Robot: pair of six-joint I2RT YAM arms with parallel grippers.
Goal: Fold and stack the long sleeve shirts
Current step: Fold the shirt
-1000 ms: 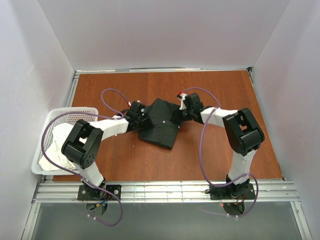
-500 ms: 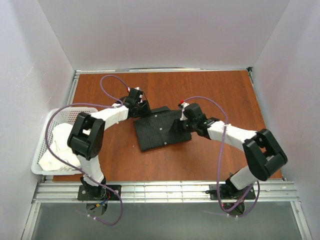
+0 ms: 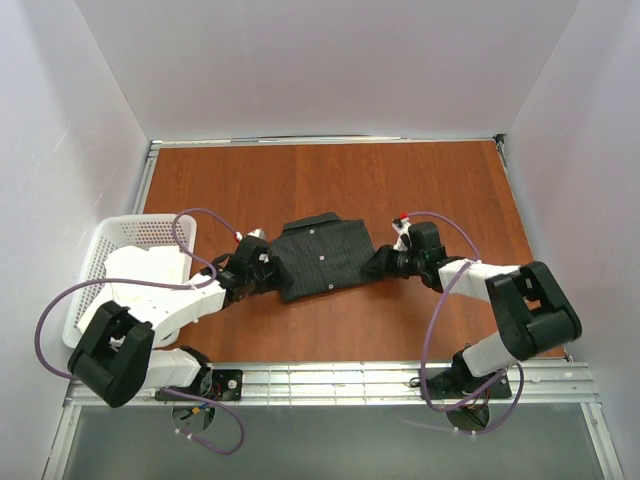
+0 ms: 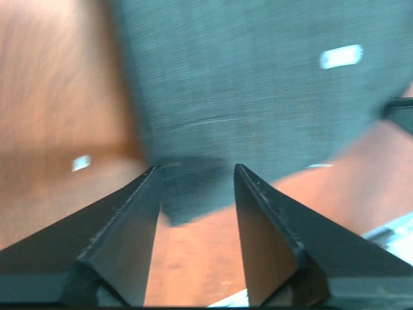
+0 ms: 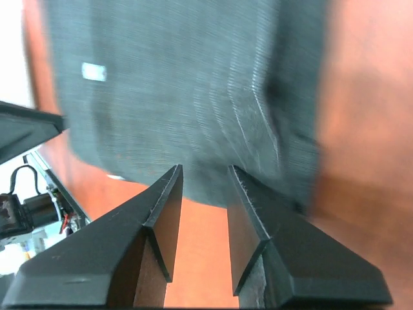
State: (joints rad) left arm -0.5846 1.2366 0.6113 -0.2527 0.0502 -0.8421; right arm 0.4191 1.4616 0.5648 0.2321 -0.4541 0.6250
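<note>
The long sleeve shirt [image 3: 325, 258], dark charcoal and folded into a rough rectangle, lay flat about the middle of the counter [image 3: 420, 180], its long sides roughly parallel to the near edge. The left gripper [image 3: 262, 272] sat low at the shirt's left end, and the right gripper [image 3: 383, 265] at its right end, so the two faced each other across the fabric.

In the left wrist view the left gripper [image 4: 196, 169] had its jaws apart, with a corner of the shirt [image 4: 245, 84] lying flat between the tips. In the right wrist view the right gripper [image 5: 204, 168] showed a narrower gap, its tips over the edge of the shirt [image 5: 181, 84] and bare counter visible between them; both views were blurred.

A white basket [image 3: 150, 222] at the counter's left edge held a white cloth [image 3: 130, 275].
</note>
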